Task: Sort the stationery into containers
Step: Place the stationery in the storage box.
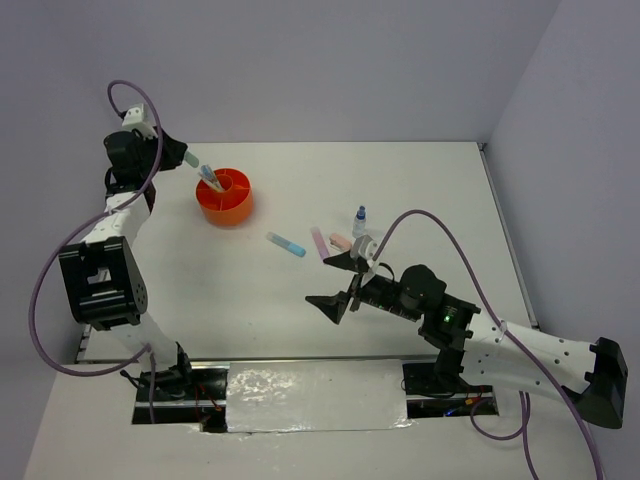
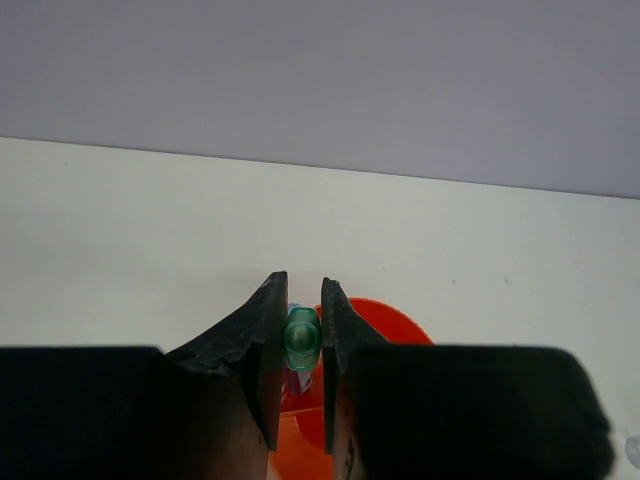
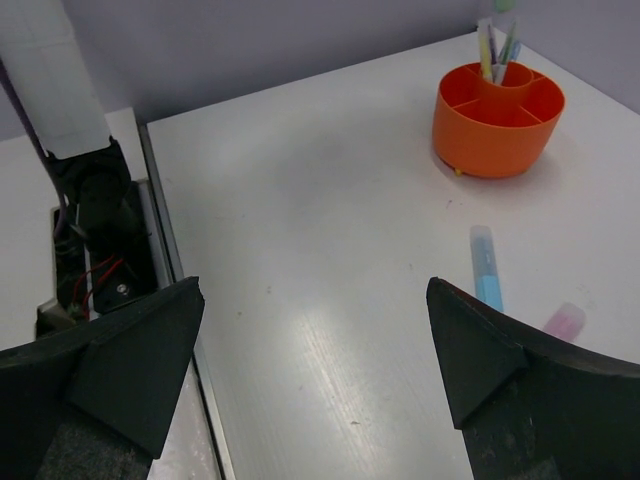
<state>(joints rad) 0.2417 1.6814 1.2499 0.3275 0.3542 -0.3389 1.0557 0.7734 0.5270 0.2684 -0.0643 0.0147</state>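
1. Left gripper (image 2: pixel 303 300) is pinching a green marker (image 2: pixel 302 338), tilted, with its lower end over the orange organizer (image 1: pixel 228 212).
2. The organizer sits far left on the table (image 1: pixel 420 190), with thin pens (image 3: pixel 495 50) standing in its central ring.
3. Blue marker (image 1: pixel 286 244) lies flat to the right of the organizer, apart from it.
4. Pink marker (image 1: pixel 318 241), pink eraser (image 1: pixel 341 242) and small bottle (image 1: pixel 359 221) are clustered mid-table.
5. Right gripper (image 1: pixel 328 280) sits just beside that cluster, jaws spread wide with nothing between them.
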